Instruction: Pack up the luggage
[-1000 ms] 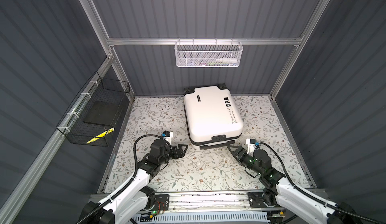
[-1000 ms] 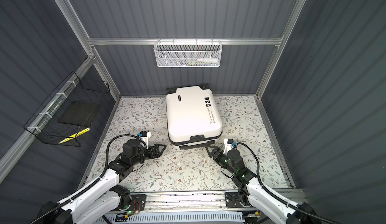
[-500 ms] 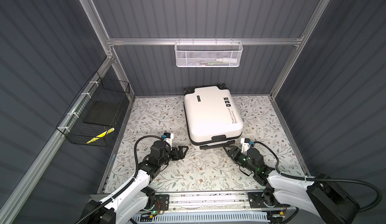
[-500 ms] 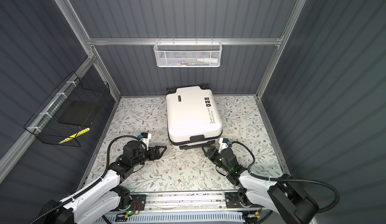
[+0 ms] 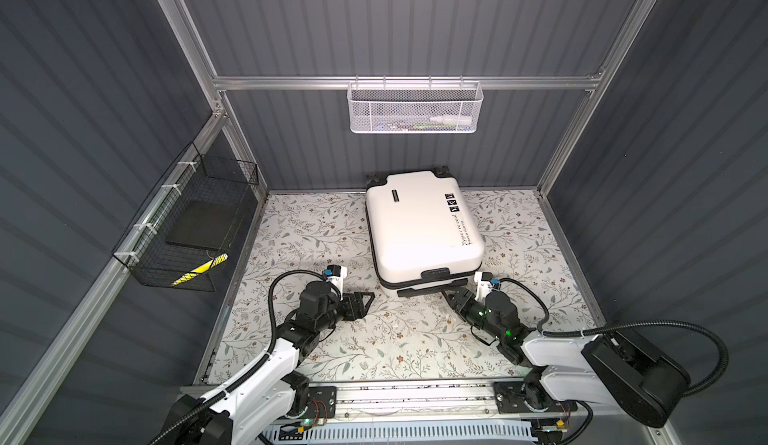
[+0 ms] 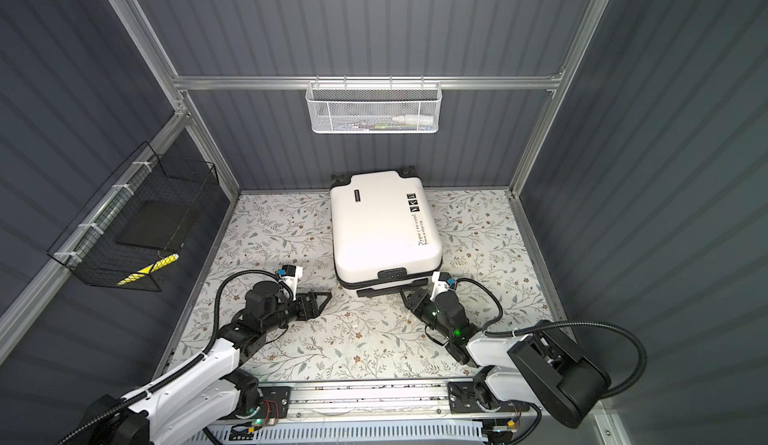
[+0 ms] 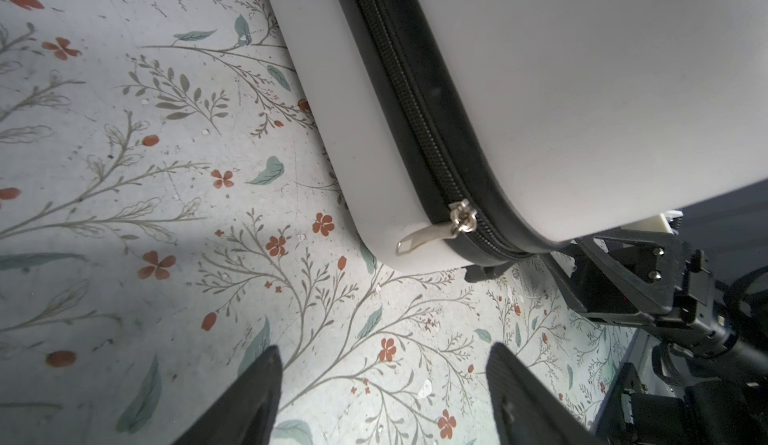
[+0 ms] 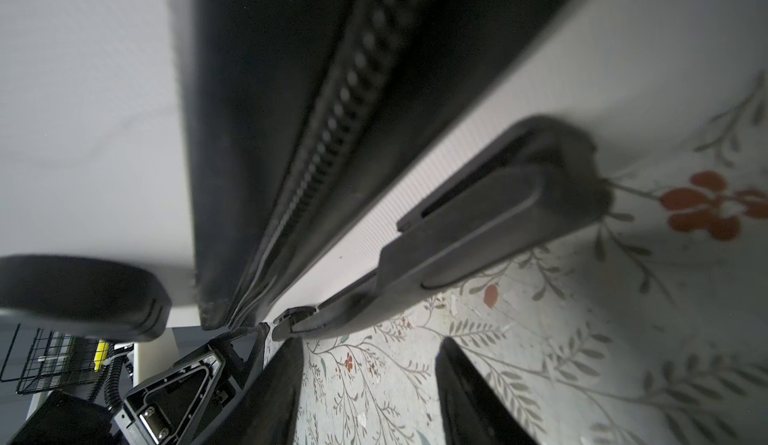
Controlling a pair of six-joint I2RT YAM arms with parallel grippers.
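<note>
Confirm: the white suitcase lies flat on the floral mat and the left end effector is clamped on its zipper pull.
Wrong on the grip: the left end effector stands open, apart from the zipper pull, as the left wrist view shows. The suitcase does lie flat on the floral mat.

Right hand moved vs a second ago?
Yes. The right hand has shifted left along the near edge of the luggage, which stayed put, and is now closer to its black handle.

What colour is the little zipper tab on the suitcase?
Silver; the zipper tab shows best in the left wrist view.
</note>
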